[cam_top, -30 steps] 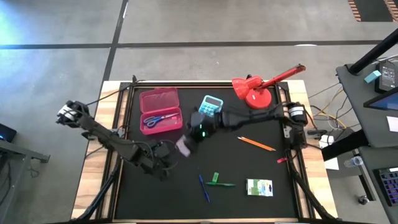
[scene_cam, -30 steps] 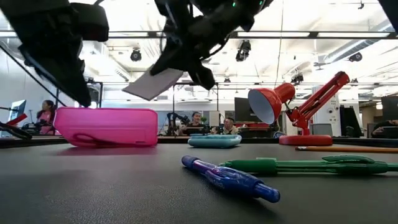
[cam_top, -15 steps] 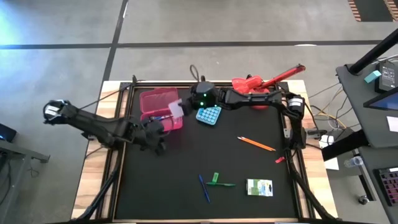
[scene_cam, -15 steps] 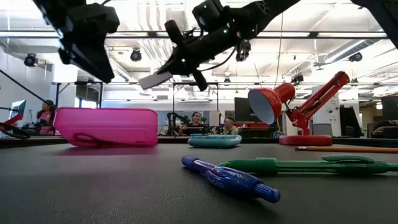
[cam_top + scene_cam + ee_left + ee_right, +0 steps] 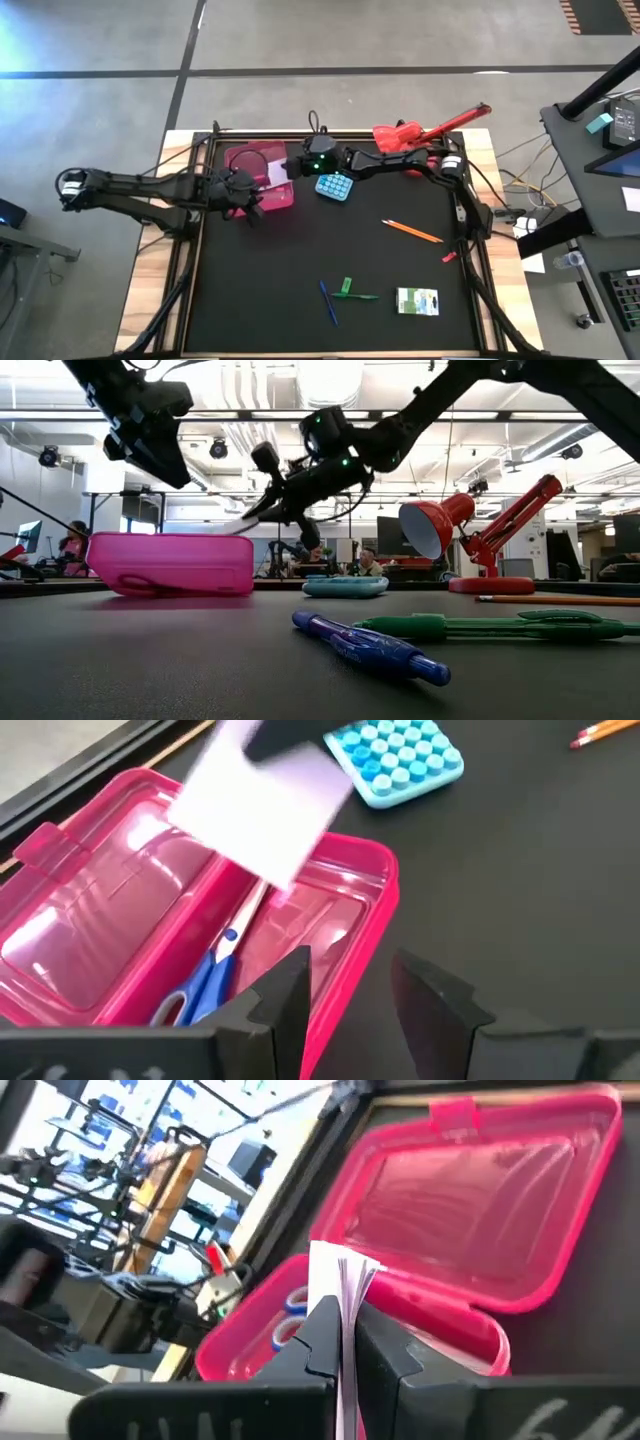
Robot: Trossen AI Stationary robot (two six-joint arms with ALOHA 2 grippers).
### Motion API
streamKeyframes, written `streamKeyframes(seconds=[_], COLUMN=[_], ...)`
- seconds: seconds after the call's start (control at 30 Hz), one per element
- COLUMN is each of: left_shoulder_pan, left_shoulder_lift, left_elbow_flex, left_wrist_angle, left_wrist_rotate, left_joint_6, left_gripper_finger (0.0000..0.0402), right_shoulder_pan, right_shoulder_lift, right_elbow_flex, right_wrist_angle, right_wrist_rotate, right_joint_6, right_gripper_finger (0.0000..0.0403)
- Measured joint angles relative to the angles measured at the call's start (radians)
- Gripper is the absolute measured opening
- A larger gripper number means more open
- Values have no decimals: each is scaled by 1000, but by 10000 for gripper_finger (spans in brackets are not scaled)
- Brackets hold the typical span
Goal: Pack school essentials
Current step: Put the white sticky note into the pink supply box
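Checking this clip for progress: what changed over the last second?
The right tool, shut on the note pad, carried it from mid-table to above the pink box. The left tool drew back beside the box. Scissors inside, pens, pencil and lamp stayed.

Black worktop (image 5: pixel 300 270) inside a pale wood border. Translucent pink plastic box (image 5: pixel 258 180), blue-handled scissors (image 5: pixel 198 988) inside. Pale pink note pad (image 5: pixel 262 815), nearly white, clamped in the dark right gripper (image 5: pixel 342 1342). Dark left gripper (image 5: pixel 350 990) too. Light blue calculator (image 5: pixel 335 186) dotted with darker blue rounds. Red lamp (image 5: pixel 415 142). Orange pencil (image 5: pixel 411 231). Blue pen (image 5: pixel 370 648), green pen (image 5: pixel 490 626), small green eraser (image 5: pixel 347 285). White-green packet (image 5: pixel 417 301) with dark print.
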Motion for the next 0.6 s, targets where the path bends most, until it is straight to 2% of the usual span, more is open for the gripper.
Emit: streamKeyframes(seconds=[0.27, 0.6], left_shoulder_pan=[5, 5], left_shoulder_lift=[-3, -1], left_elbow_flex=[0, -3], left_wrist_angle=[2, 2], left_wrist_rotate=[1, 3], left_joint_6=[3, 0], left_gripper_finger=[123, 123], right_shoulder_pan=[22, 51], right_shoulder_lift=[70, 105], right_elbow_flex=[6, 60], right_wrist_angle=[35, 44], right_wrist_rotate=[-2, -9], right_joint_6=[67, 41], right_gripper_finger=[8, 9])
